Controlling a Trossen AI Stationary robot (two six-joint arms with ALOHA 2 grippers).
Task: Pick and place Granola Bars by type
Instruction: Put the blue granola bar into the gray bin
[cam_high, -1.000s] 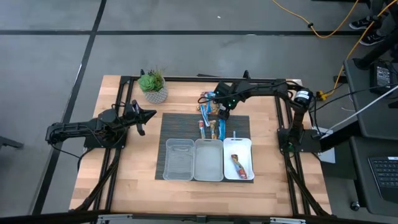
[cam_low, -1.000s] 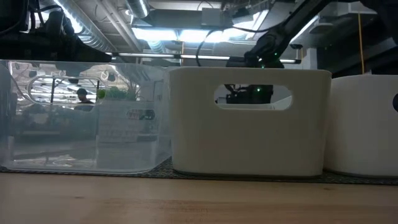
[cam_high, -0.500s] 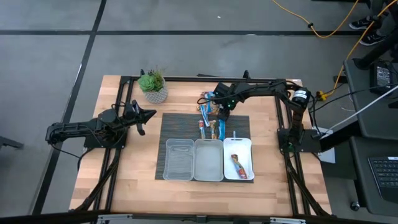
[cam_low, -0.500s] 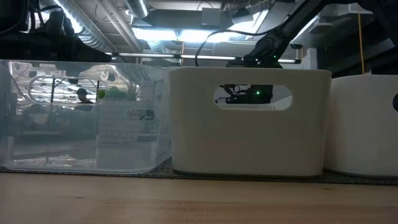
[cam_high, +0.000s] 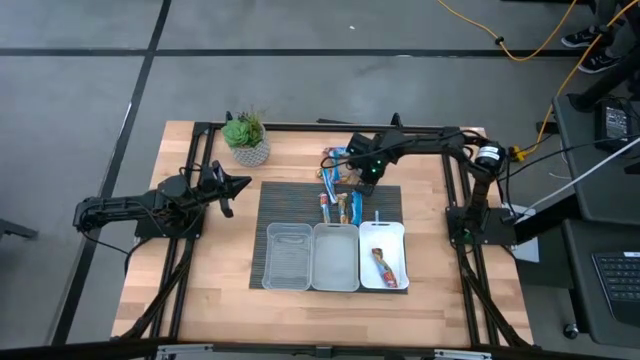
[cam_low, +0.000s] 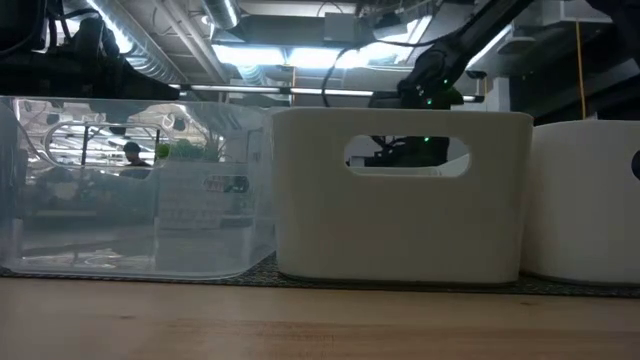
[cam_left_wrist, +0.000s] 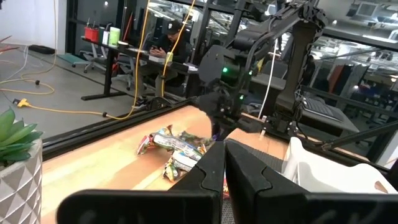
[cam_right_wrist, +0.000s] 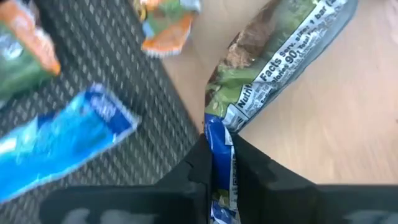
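Right end effector (cam_right_wrist: 219, 163) pinched on a crinkly blue-wrapped bar (cam_right_wrist: 219, 146) above ribbed dark mat (cam_right_wrist: 93, 68); left end effector (cam_high: 228, 185) parked, fingers together, over wooden desk (cam_high: 210, 270).

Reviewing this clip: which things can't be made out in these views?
- Bar pile, high view: too small to count or sort by type.
- Middle tray, low view: its wall hides the contents and most of the right hand.
- Blue bar in the right hand, right wrist view: fingers hide its lower part.
- Left hand, left wrist view: its fingers block the mat.
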